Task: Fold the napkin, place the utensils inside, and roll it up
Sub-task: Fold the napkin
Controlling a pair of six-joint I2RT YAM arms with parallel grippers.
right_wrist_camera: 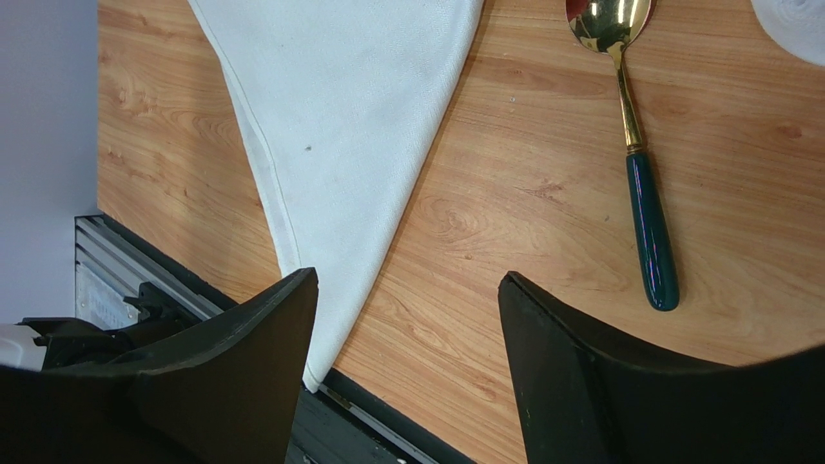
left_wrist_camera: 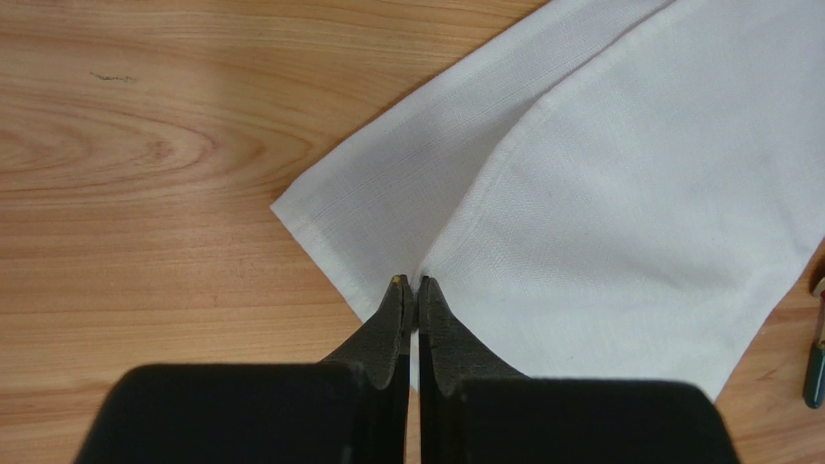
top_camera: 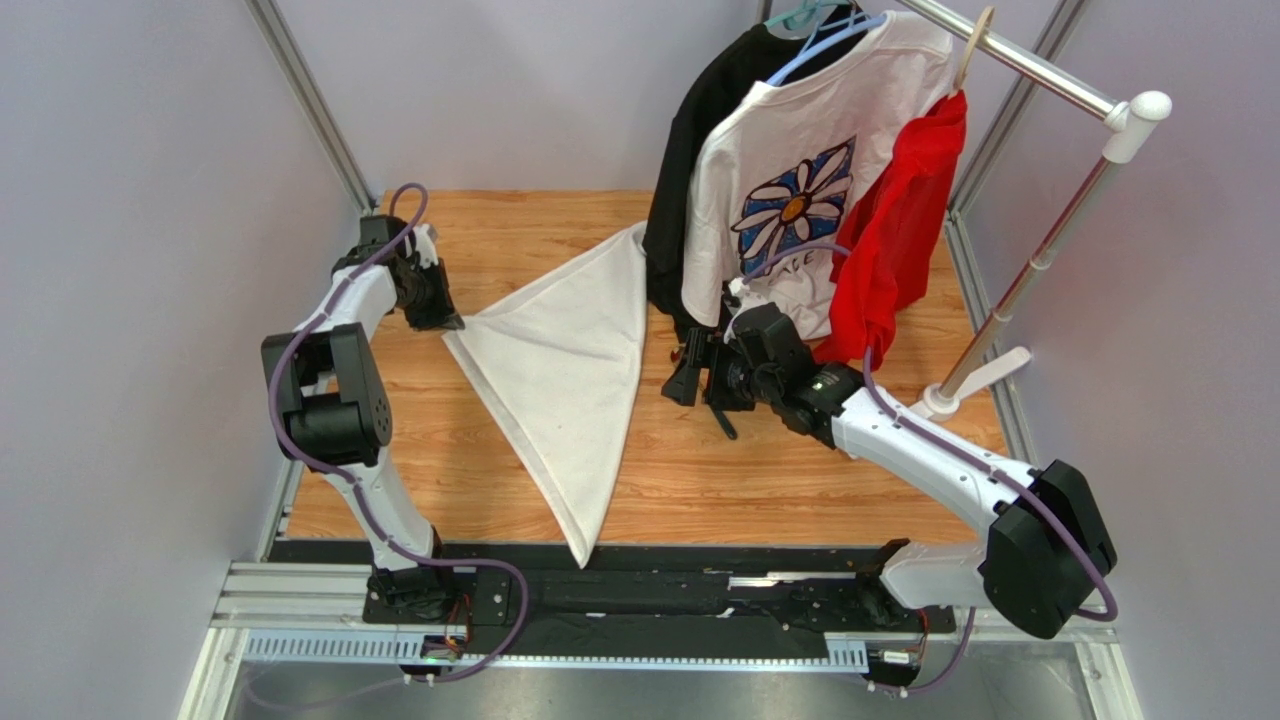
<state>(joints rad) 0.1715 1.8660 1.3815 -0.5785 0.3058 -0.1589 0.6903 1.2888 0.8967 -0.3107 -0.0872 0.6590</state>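
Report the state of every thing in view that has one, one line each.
napkin: folded into a triangle, on the table with its left corner lifted.
spoon: lying on the table beside the napkin, untouched.
left fingers: shut on the napkin's left corner.
right fingers: open, empty, above the table.
white T-shirt: hanging on the rack.
red garment: hanging on the rack.
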